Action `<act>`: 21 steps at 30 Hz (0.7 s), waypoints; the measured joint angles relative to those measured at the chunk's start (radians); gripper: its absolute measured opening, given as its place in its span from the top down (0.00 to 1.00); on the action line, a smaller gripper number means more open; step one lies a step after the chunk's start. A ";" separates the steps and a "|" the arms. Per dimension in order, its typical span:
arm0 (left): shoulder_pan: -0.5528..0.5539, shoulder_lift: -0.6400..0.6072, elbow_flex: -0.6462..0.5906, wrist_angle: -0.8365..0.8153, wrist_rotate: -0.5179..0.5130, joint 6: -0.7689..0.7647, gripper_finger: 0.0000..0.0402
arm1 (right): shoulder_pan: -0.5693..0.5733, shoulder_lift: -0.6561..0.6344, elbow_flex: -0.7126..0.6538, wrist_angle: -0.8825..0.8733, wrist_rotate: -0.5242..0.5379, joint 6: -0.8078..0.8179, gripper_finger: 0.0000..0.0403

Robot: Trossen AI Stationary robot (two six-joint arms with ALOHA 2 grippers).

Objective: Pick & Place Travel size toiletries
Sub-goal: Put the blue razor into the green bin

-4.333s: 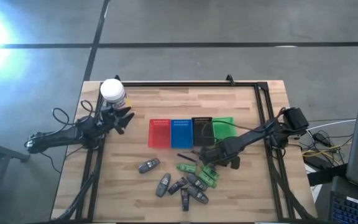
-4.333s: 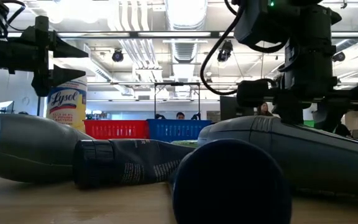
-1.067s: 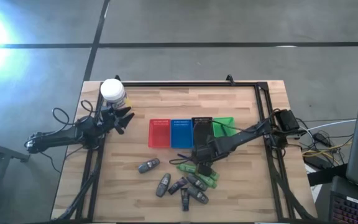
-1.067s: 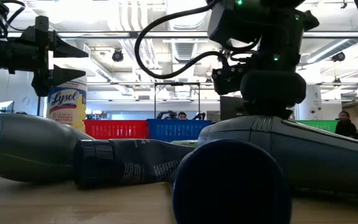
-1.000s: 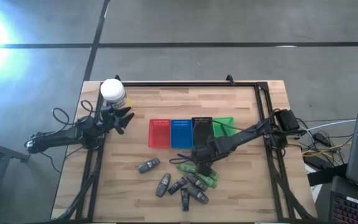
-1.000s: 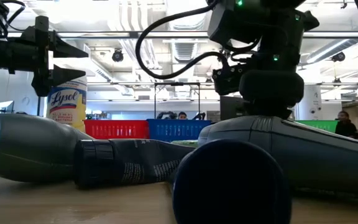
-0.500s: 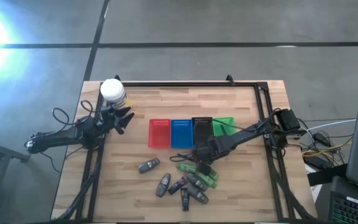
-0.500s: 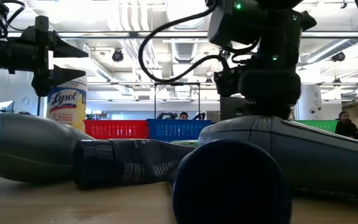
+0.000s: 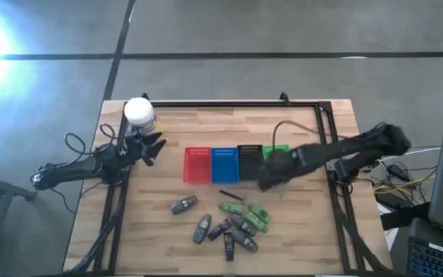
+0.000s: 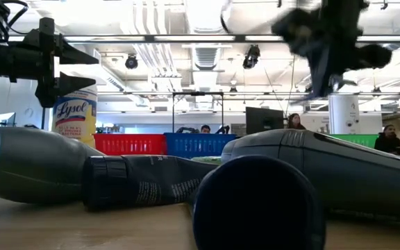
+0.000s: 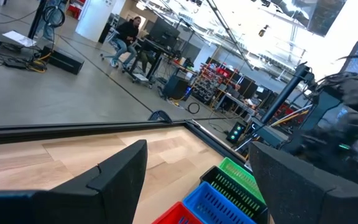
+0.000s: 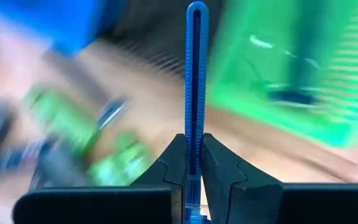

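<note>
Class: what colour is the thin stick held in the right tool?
Blue; the stick shows best in the right wrist view.

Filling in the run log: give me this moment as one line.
right end effector: shut on thin blue slotted stick, above green slotted tray | left end effector: open, beside white-lidded jar
</note>
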 joint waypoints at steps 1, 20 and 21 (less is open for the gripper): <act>0.000 0.000 0.000 0.000 0.000 0.000 0.29 | -0.036 -0.021 -0.032 0.002 0.005 0.016 0.94; 0.000 0.000 0.000 -0.001 0.000 0.000 0.29 | -0.302 -0.022 -0.237 0.229 -0.076 -0.139 0.58; 0.000 0.000 0.000 -0.001 0.000 0.000 0.29 | -0.291 -0.025 -0.223 0.229 -0.076 -0.162 0.54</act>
